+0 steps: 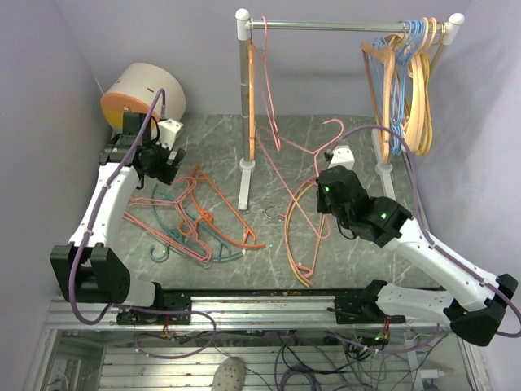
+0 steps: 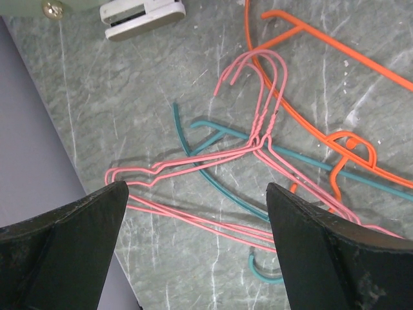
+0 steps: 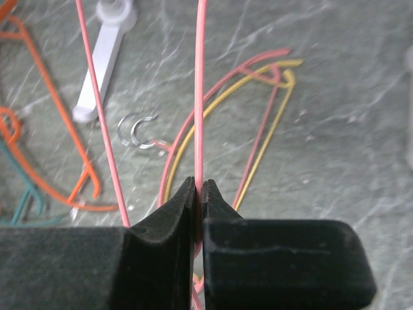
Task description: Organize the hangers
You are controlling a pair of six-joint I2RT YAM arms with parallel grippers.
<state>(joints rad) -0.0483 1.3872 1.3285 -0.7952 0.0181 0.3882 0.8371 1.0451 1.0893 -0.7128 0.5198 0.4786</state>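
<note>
Clothes rail (image 1: 350, 25) at the back of the table (image 1: 212, 138), a bunch of hangers (image 1: 407, 81) on its right end, two hangers at its left. A heap of hangers (image 1: 199, 220) lies left of the left post (image 1: 244, 106), below the left gripper (image 2: 197, 187). More hangers (image 1: 287, 230) lie right of the post, below the right gripper (image 3: 199, 187), which pinches another hanger (image 3: 200, 97). A drum (image 1: 146, 90) sits back left.

Two slim robot arms, the left arm (image 1: 102, 205) and the right arm (image 1: 446, 262), have white shells with black joint housings. A lilac-grey cable (image 1: 75, 285) loops loosely along each. Small green lights (image 1: 326, 188) glow on the right arm's black wrist block. The left gripper (image 2: 197, 187) has thick, matte-black, wedge-shaped fingers (image 2: 61, 252), faintly scuffed.
</note>
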